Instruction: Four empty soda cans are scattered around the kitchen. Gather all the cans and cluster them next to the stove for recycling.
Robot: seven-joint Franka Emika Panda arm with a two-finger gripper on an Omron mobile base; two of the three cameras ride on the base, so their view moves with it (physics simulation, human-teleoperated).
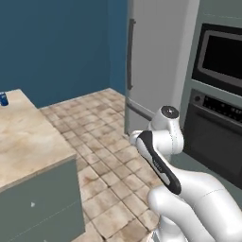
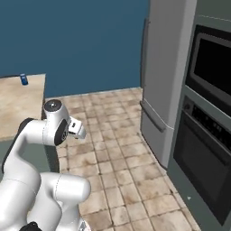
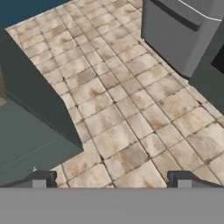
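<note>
You have one blue soda can (image 1: 4, 99) standing upright, long axis vertical, at the far edge of the marble-topped desk (image 1: 26, 137), close to the blue wall (image 1: 61, 47); in the right base view it sits near the desk's far corner. Your arm is folded back over the base with the wrist pointing down toward the tiled floor (image 3: 127, 113). Your hand (image 3: 112, 179) hangs empty with its fingertips (image 3: 40, 179) spread wide, above the floor beside the grey-green cabinet front (image 3: 30, 131), the refrigerator (image 1: 158, 52) and built-in oven (image 2: 205, 149) across the aisle.
</note>
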